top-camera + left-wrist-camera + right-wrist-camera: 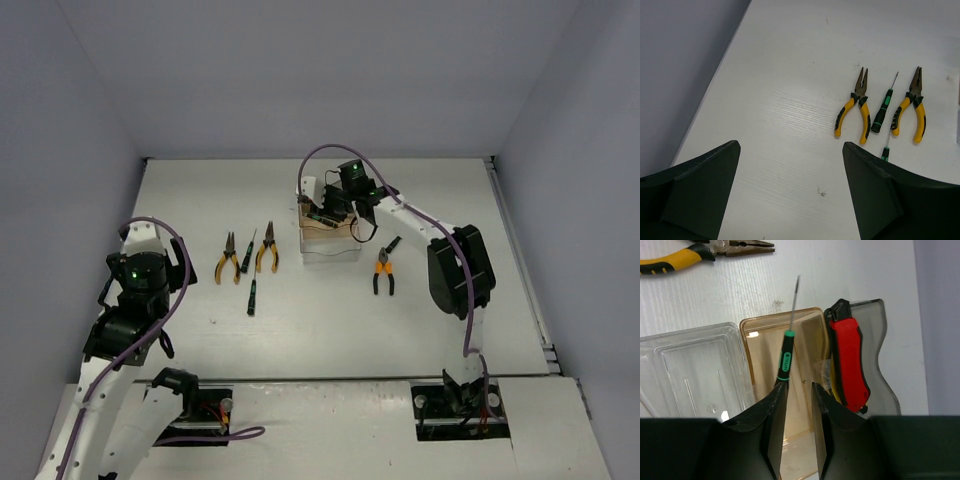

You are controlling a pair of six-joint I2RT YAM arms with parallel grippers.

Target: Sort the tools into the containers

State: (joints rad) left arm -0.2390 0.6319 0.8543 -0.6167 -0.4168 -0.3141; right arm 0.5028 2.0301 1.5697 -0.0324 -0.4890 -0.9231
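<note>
Across the whole work area: white desk (330,330), matte, faint wood grain, a few small dark specks; closed in at the back and on both sides by plain pale grey-lilac walls (300,80). Even light, with a soft sheen on the surface in the left wrist view. Left of centre, laid roughly parallel with noses away from the arms: yellow-handled pliers (855,107), slim screwdriver (883,107) just beside them, then second yellow-handled pliers (912,107). Lower screwdriver (885,150) nearer the arms, partly hidden behind a finger. Orange-handled pliers (383,275) right of the bins, a dark-handled screwdriver by their nose. Towards the back centre, three joined bins in a row: clear bin (690,360), amber bin (765,350), smoky grey bin (880,340). Red-handled cutter (850,365) propped in the smoky grey bin, against the side next to the amber one. Left gripper (790,145): hovering over bare desk at the left, jaws spread wide, nothing between them, touching nothing. Right gripper (799,385): poised over the amber bin, jaws a narrow slit apart, bin floor visible through the gap. Green-banded screwdriver (785,357) over the amber bin, shaft running past the far rim in the wrist view, butt end at the tip of one finger (772,405) rather than seated in the gap. Cannot tell whether touching that finger or just clear of it.
</note>
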